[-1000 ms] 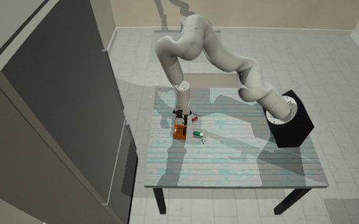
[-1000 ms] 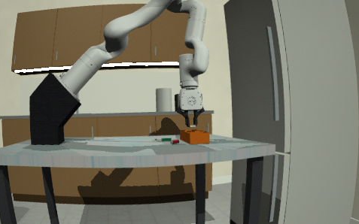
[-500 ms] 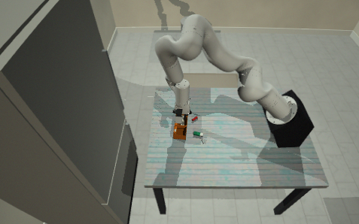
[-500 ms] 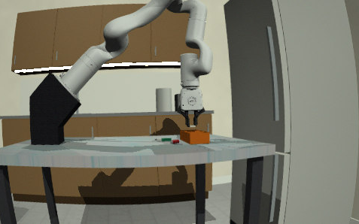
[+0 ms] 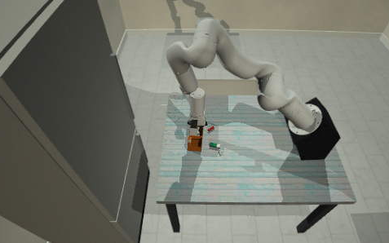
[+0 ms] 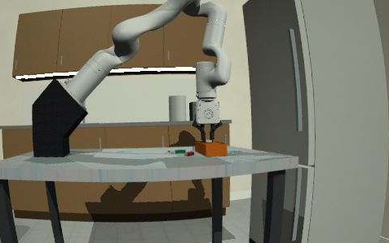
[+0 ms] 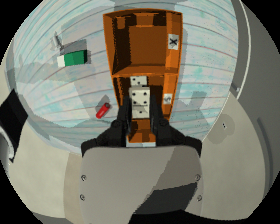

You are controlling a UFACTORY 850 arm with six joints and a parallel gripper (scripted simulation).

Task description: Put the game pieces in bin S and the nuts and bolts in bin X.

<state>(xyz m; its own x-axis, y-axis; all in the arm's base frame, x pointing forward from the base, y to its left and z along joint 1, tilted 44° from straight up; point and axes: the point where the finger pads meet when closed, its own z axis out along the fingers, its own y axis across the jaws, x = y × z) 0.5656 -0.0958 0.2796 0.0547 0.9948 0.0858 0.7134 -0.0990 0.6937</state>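
An orange double bin (image 5: 195,148) (image 6: 212,150) stands on the table. In the wrist view its larger compartment has the X label (image 7: 173,41) and looks empty; the nearer one has the S label (image 7: 167,99). My gripper (image 6: 209,138) (image 7: 140,103) points down at the S compartment and is shut on a white domino (image 7: 140,94) with black dots, low at the bin's opening. Another white dotted piece (image 7: 138,80) lies in the S compartment beyond it. The fingers hide part of that compartment. A small grey metal thing (image 5: 220,152) (image 7: 57,41) lies on the table; its kind is unclear.
A green and white block (image 5: 214,145) (image 6: 180,152) (image 7: 75,58) lies beside the bin, near the metal thing. A small red cylinder (image 5: 210,129) (image 6: 189,153) (image 7: 103,110) lies beside the S side. A tall fridge stands past the table's end.
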